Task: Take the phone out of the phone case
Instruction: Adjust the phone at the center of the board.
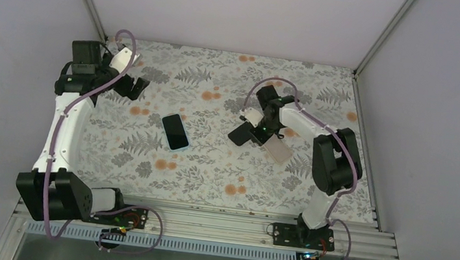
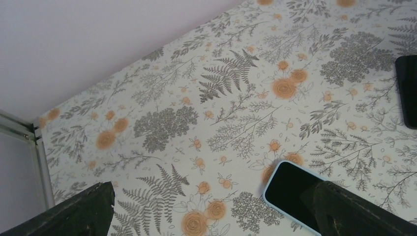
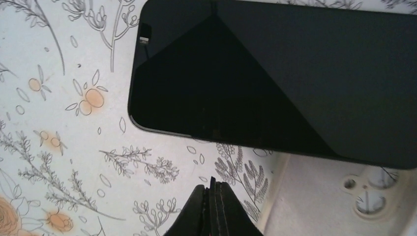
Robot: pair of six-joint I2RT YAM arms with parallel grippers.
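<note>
1. The worktop [image 1: 209,173] has a matt, flat, flower-printed covering; I cannot tell whether it is cloth or paper.
2. The phone [image 3: 275,78] has a glossy black face, glass-like, with faint reflections.
3. The phone case [image 3: 314,196] looks like milky plastic, smooth and softly matt.
4. The second handset [image 2: 290,189], mid-worktop, has a glossy dark screen and a smooth pale-blue rim.
5. The left gripper [image 2: 216,219] and right gripper [image 3: 212,196] have black matt plastic fingers, faintly grainy.
6. The rail [image 1: 217,223] along the worktop's near edge is ribbed bare metal with a satin finish.
</note>
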